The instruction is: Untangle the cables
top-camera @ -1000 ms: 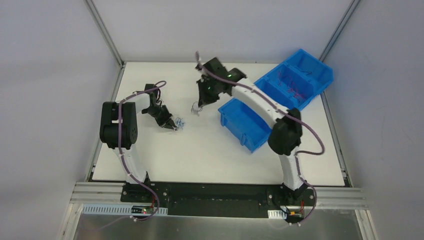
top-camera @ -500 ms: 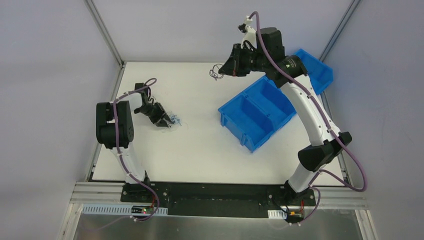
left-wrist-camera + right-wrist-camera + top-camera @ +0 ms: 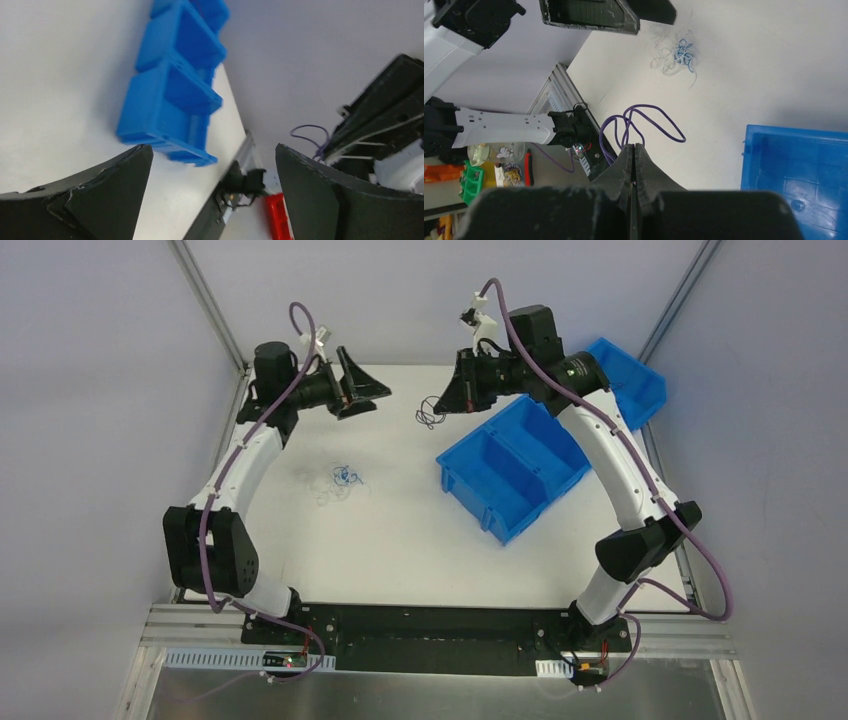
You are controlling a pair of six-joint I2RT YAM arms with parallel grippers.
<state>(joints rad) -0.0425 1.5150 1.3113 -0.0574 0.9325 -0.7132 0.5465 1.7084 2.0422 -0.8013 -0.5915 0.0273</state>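
A small tangle of the cables [image 3: 340, 479], thin blue and white wires, lies loose on the white table; in the right wrist view the tangle [image 3: 674, 51] shows at the top. One thin purple wire [image 3: 430, 412] hangs in loops above the table, apart from that tangle. My right gripper [image 3: 442, 403] is shut on the purple wire [image 3: 644, 121], which loops out from the pinched jaw tips of the right gripper [image 3: 634, 148]. My left gripper [image 3: 379, 398] is raised over the far left of the table, open and empty, the left gripper [image 3: 214, 156] jaws standing wide apart.
A blue divided bin [image 3: 510, 472] stands right of centre, and a second blue bin [image 3: 632, 382] sits at the far right corner behind my right arm. The blue bin [image 3: 175, 90] also shows in the upper middle of the left wrist view. Grey walls enclose the table.
My left gripper opened, let the blue and white tangle drop on the table, and rose toward the far left. My right gripper lifted the purple wire up and away from the tangle.
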